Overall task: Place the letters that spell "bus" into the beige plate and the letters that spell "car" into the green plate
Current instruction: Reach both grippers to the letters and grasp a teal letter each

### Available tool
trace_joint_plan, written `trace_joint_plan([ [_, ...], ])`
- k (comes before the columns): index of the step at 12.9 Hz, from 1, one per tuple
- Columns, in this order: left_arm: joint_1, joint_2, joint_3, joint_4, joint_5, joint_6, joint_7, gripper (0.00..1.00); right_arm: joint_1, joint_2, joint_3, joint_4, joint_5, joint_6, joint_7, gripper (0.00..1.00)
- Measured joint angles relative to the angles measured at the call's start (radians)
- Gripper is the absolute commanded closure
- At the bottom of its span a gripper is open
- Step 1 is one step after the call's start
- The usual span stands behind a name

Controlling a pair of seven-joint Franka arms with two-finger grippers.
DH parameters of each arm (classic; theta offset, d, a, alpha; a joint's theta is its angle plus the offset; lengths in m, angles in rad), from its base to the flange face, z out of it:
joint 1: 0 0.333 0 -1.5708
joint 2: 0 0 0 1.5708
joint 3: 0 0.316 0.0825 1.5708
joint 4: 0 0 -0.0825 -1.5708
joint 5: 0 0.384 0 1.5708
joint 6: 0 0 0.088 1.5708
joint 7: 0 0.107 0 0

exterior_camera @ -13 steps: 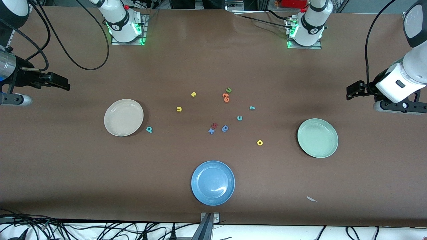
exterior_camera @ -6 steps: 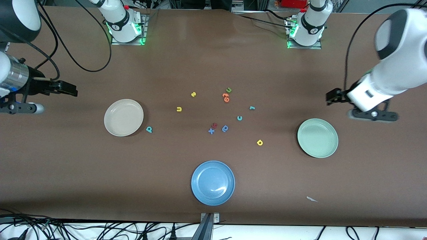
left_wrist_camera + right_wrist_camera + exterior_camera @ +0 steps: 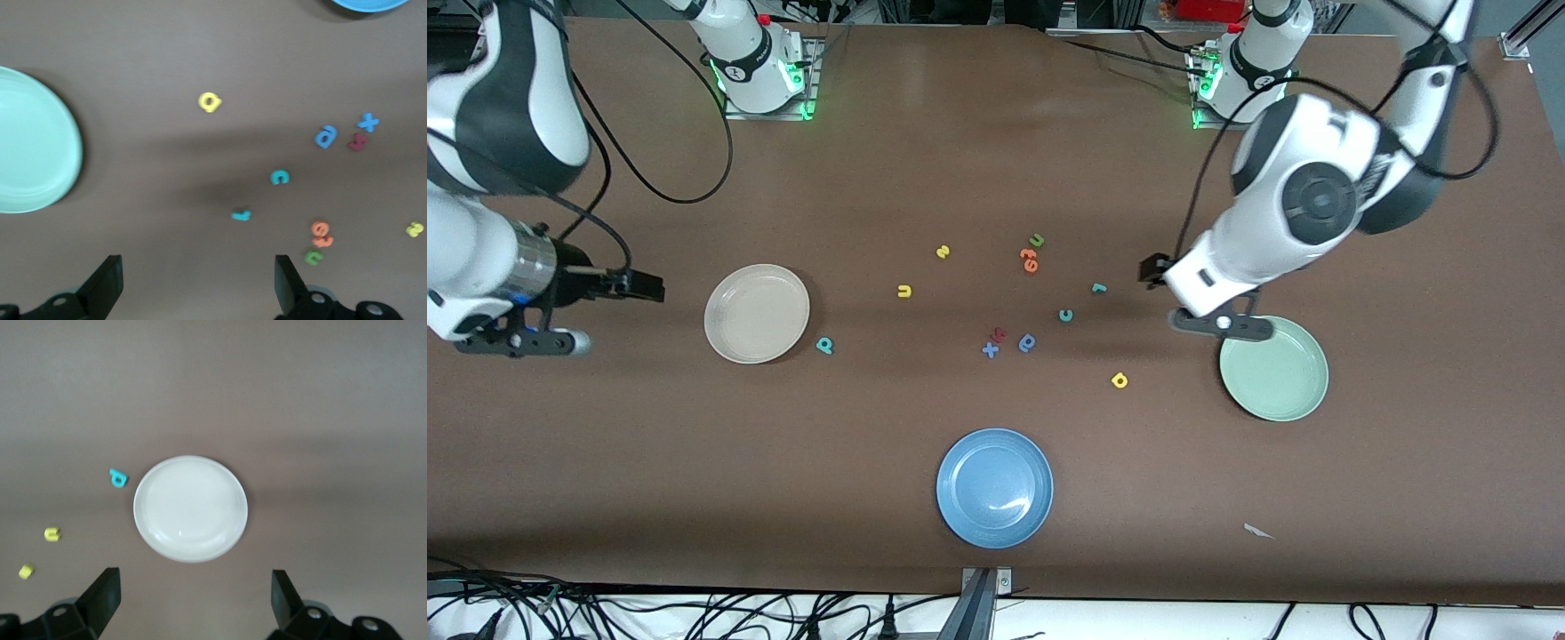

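Six letters matter, and none is in a plate yet. The teal b (image 3: 824, 346) lies just beside the beige plate (image 3: 757, 313), which sits toward the right arm's end of the desk (image 3: 996, 160); the yellow u (image 3: 904, 291) and yellow s (image 3: 943, 252) lie farther from the front edge, toward the middle. The teal r (image 3: 1100, 287), teal c (image 3: 1065, 315) and yellow a (image 3: 1120, 380) lie between the middle cluster and the green plate (image 3: 1274, 368), the a nearest the front edge.

The left tool (image 3: 1154, 269) hangs with jaws spread wide and empty over bare desk close to the teal r. The right tool (image 3: 645, 286), also wide open and empty, hangs over the desk beside the beige plate.

I judge the first pick is still ahead. The letters are tiny and flat, so each tool should descend straight, centred, fingers straddling one letter only; the r and c stand apart enough for that.

Decoys crowd mid-desk: green u (image 3: 1037, 240), orange letters (image 3: 1030, 260), blue x (image 3: 990, 350), a red letter (image 3: 1000, 334), a blue round letter (image 3: 1028, 342). A blue plate (image 3: 994, 487) sits near the front edge. The brown desk cover looks matte; cables trail past its front edge.
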Motion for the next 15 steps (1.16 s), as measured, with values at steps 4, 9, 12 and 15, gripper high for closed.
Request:
trace_joint_plan([
  [4,-0.094,0.031,-0.003,-0.111,-0.008,0.205,-0.12,0.0,0.009,0.071,0.029,-0.134,0.0,0.245,0.0,0.0],
  [9,-0.181,0.091,-0.003,-0.275,-0.004,0.51,-0.325,0.0,0.016,0.149,0.064,-0.198,0.0,0.423,-0.001,0.0],
  [12,-0.183,0.178,0.003,-0.274,0.0,0.598,-0.392,0.05,0.062,0.207,0.07,-0.195,0.0,0.518,0.008,0.0],
  [15,-0.184,0.233,0.008,-0.258,0.0,0.634,-0.463,0.1,0.13,0.22,0.071,-0.187,0.0,0.525,0.07,0.0],
])
